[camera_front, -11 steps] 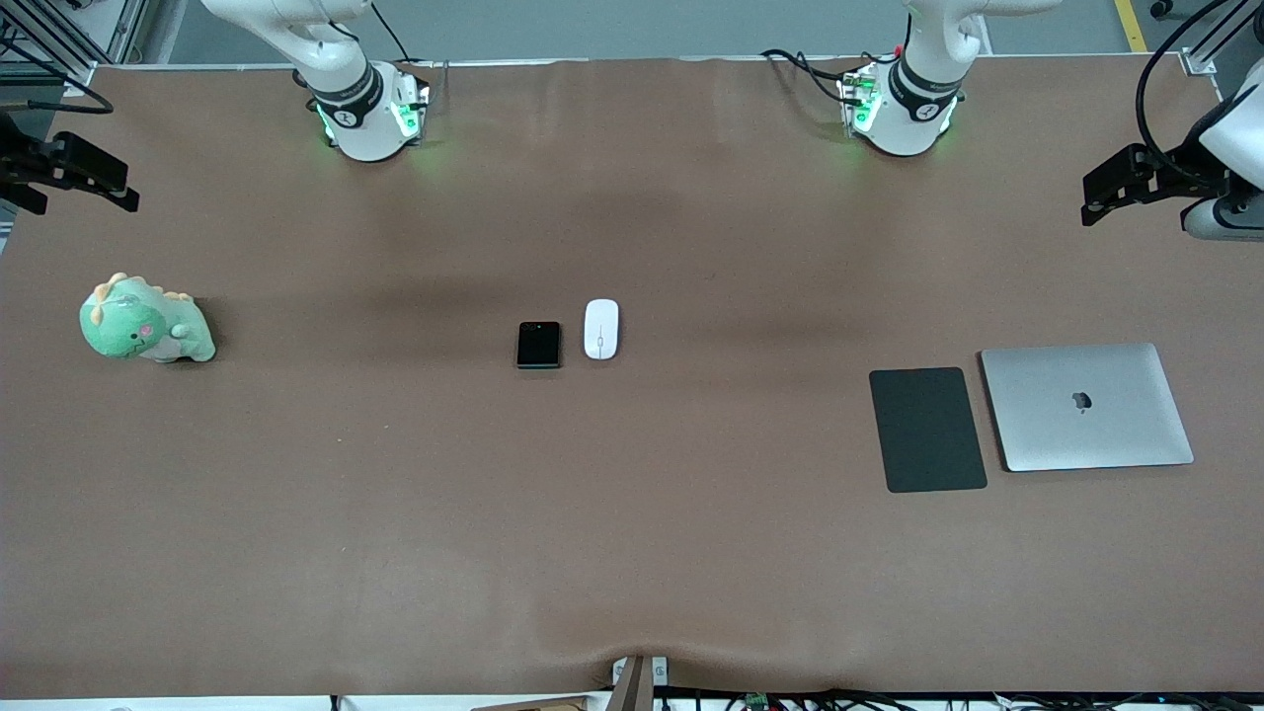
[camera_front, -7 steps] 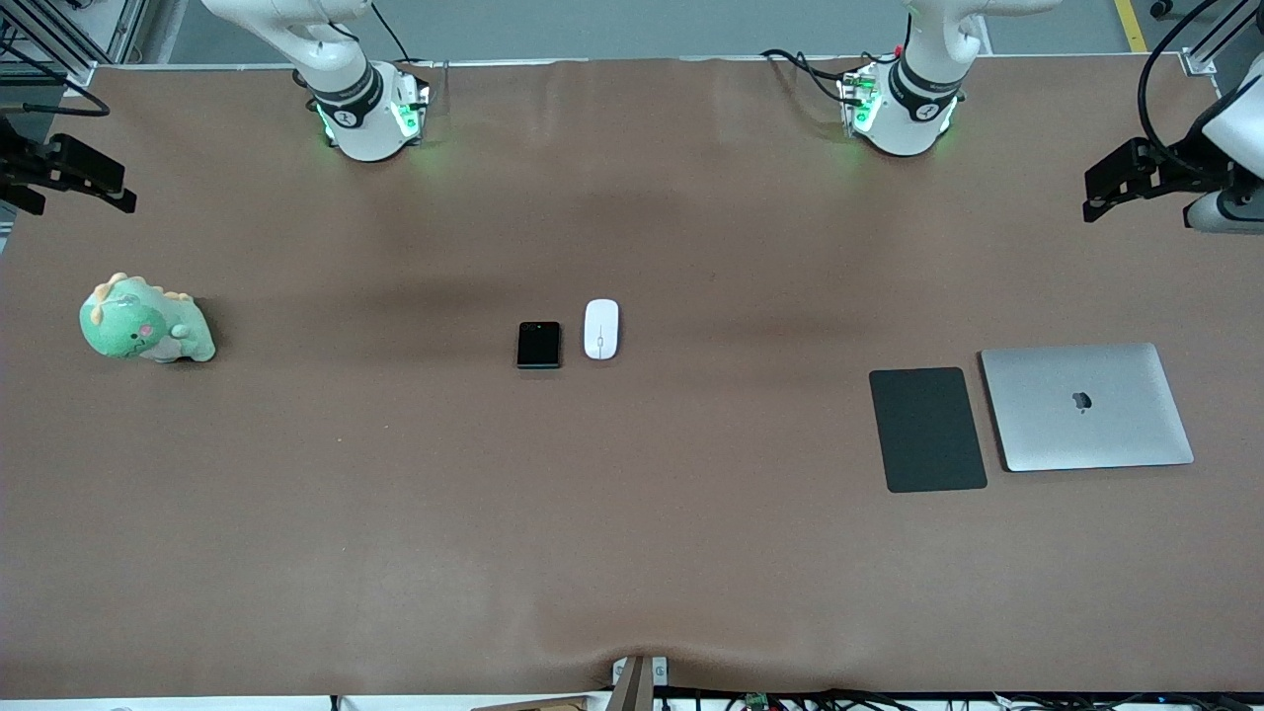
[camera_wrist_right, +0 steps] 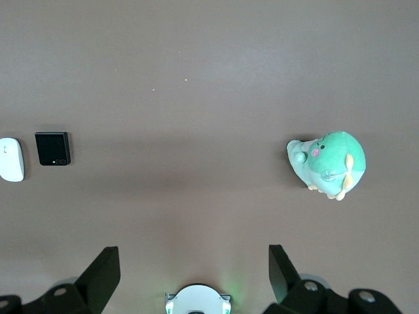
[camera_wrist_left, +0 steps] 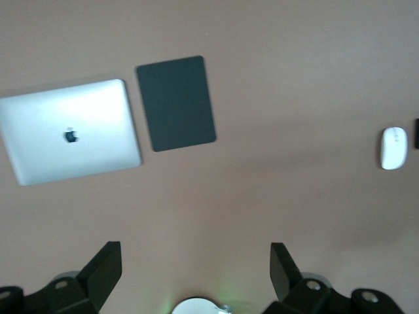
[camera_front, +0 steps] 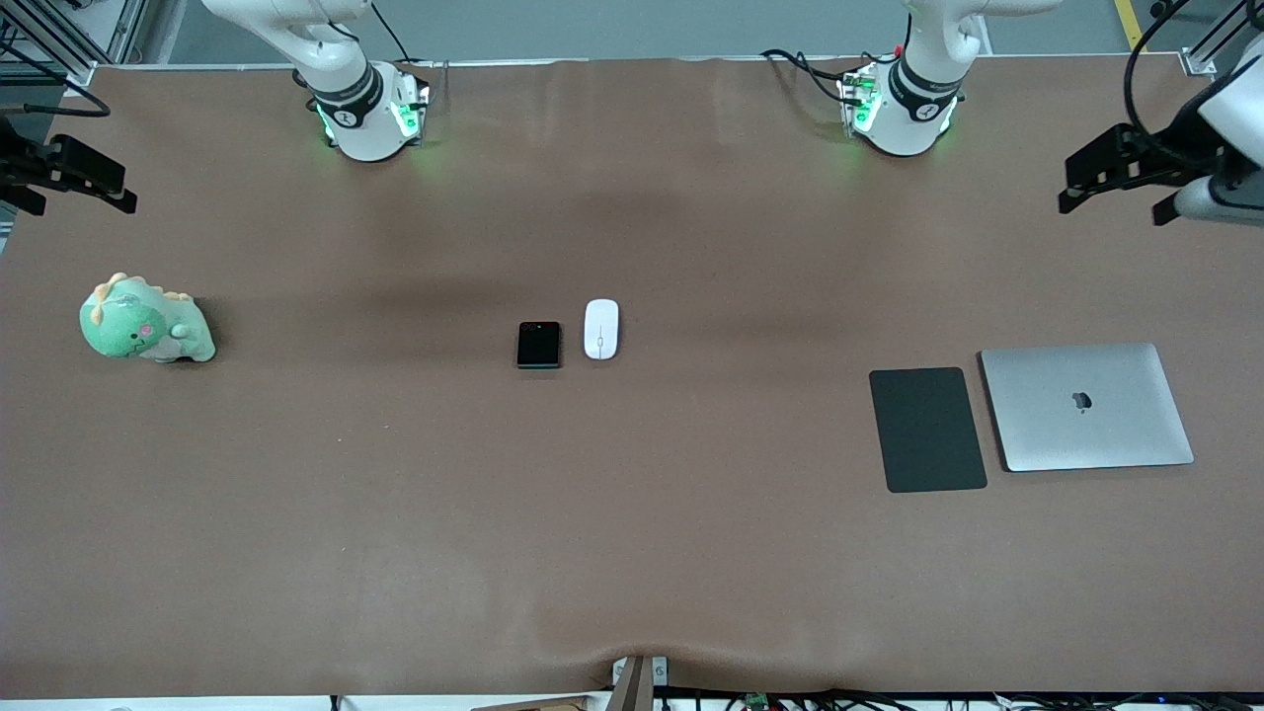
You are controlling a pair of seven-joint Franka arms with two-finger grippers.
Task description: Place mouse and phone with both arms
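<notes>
- Right now my left gripper (camera_front: pixel 1121 183) hangs high over the left arm's end of the table (camera_front: pixel 632 553), its fingers (camera_wrist_left: pixel 105 271) spread wide with nothing between them.
- My right gripper (camera_front: pixel 74 178) hangs over the right arm's end of the table, fingers (camera_wrist_right: pixel 105 275) likewise apart and empty.
- Mid-table, the mouse (camera_front: pixel 600 329) lies flat, white with its grey scroll line showing.
- Just beside it, on the side toward the right arm's end, the phone (camera_front: pixel 538 345) lies flat, a narrow strip of bare table between the two.
- Toward the left arm's end and nearer the front camera, a matte black pad (camera_front: pixel 926 429) lies just beside a closed silver laptop (camera_front: pixel 1086 407), the pad being the closer of the two to the mouse.
- Toward the right arm's end, a green plush dinosaur (camera_front: pixel 143 321) sits well apart from the phone.
</notes>
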